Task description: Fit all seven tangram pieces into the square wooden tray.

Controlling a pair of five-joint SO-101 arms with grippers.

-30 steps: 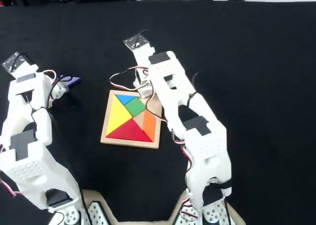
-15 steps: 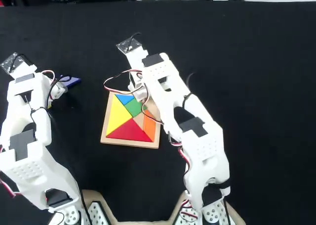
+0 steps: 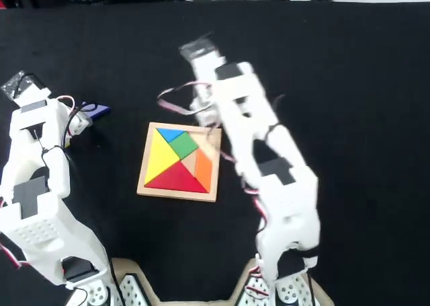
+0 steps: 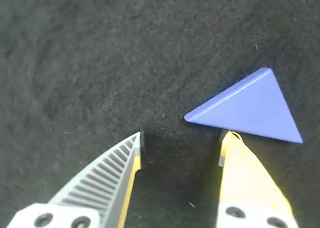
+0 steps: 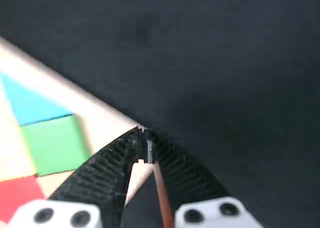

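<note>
**A:** What could go wrong at the left gripper (image 4: 183,138)?

**B:** Its jaws stand apart, but the blue-violet triangle (image 4: 247,107) lies off to the yellow finger's side, not between them. Closing from here would likely pinch only the black cloth (image 4: 75,47) or shove the piece away.

**A:** And farther out?

**B:** The right gripper (image 5: 145,138), tips pressed together on nothing, hangs over a corner of the square wooden tray (image 5: 107,120). A dip there could knock the tray and unsettle the green square (image 5: 50,143) and its neighbours.

**A:** So where is the triangle, exactly?

**B:** It is flat on the cloth just beyond the yellow fingertip. I cannot tell whether they touch. It lies apart from the tray, where bare wood shows near that corner.
</note>
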